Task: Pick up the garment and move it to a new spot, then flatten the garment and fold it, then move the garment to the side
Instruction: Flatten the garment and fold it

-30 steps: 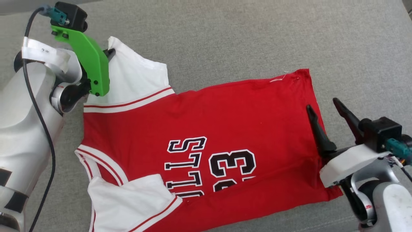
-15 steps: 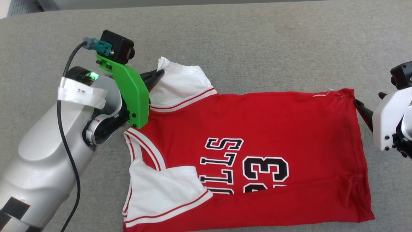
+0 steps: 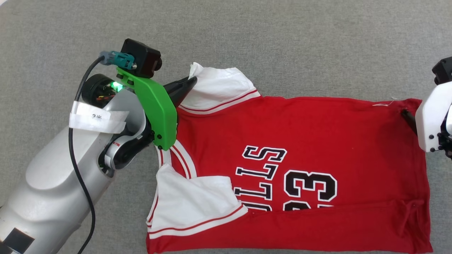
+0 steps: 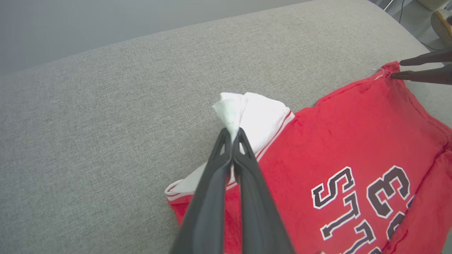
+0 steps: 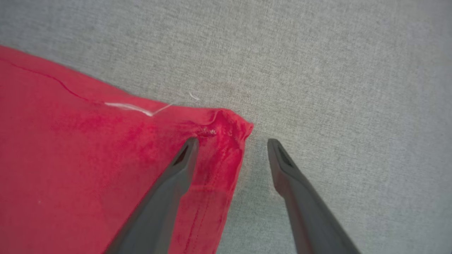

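Grey woven upholstery (image 3: 317,42) as ground in all three views. Showed the shirt (image 3: 300,141) spread front-up and sideways on it, collar toward the robot's left, hem toward its right, near long edge folded up over the foot of the print. Carried black, white-outlined lettering (image 3: 263,165) and a number (image 3: 310,185) across the chest. Had the near white sleeve (image 3: 194,204) folded over the red front. Found the left gripper (image 4: 233,135) closed tight on a pinch of the far white sleeve (image 3: 220,84), raised into a small peak above the fingertips. Found the right gripper (image 5: 232,141) spread wide at the far hem corner (image 5: 229,127), holding nothing: one finger over red cloth, the other over bare upholstery. Contact between those fingers and the cloth: not discernible. Noted a loose white thread (image 5: 134,108) along the red edge just beside that corner. Placed the two grippers well apart, at opposite ends of the shirt's far edge.
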{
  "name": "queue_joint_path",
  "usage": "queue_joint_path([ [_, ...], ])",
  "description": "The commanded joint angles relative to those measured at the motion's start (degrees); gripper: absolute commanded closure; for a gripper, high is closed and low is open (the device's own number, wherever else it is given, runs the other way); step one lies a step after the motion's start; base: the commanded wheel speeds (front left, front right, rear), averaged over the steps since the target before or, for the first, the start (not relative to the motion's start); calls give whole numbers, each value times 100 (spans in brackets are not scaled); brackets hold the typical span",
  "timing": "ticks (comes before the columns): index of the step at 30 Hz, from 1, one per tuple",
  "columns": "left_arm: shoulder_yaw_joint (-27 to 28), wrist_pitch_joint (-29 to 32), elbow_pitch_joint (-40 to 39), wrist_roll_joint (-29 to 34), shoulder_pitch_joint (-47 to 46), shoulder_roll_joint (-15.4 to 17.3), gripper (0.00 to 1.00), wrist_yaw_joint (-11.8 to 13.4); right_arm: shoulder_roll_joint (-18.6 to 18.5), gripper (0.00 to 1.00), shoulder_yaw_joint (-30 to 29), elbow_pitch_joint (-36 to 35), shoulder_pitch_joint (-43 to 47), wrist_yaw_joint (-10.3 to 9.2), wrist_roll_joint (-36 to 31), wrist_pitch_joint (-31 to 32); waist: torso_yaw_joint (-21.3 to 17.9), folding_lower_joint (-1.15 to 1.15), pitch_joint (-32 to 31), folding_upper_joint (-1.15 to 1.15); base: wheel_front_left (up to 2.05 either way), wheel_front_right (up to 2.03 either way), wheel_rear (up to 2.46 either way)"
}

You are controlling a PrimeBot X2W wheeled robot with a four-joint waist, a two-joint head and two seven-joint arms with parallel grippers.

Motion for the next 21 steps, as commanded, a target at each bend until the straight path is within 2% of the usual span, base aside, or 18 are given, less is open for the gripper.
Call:
queue_joint_path([
  [1,-11,-38,-72,36,105,-1,100,48,14,0,38,85,-93,-5,54,-46,63,0,74,0,0,0,0],
  [9,-41,-109,-232,118,126,5,100,104,55,0,311,444,-100,-5,334,-277,139,0,185,0,0,0,0],
  [10,-45,-114,-232,123,131,9,100,106,51,14,336,491,-99,-5,366,-297,144,0,190,0,0,0,0],
  [11,-48,-121,-230,127,136,13,100,108,36,69,378,539,-99,-5,386,-331,149,0,193,0,0,0,0],
  [12,-49,-126,-226,126,141,12,100,112,22,100,416,568,-100,-5,396,-369,152,0,191,0,0,0,0],
  [21,123,-460,-47,-38,435,25,100,208,68,100,407,795,-109,-5,549,-1393,80,0,-132,0,0,0,0],
])
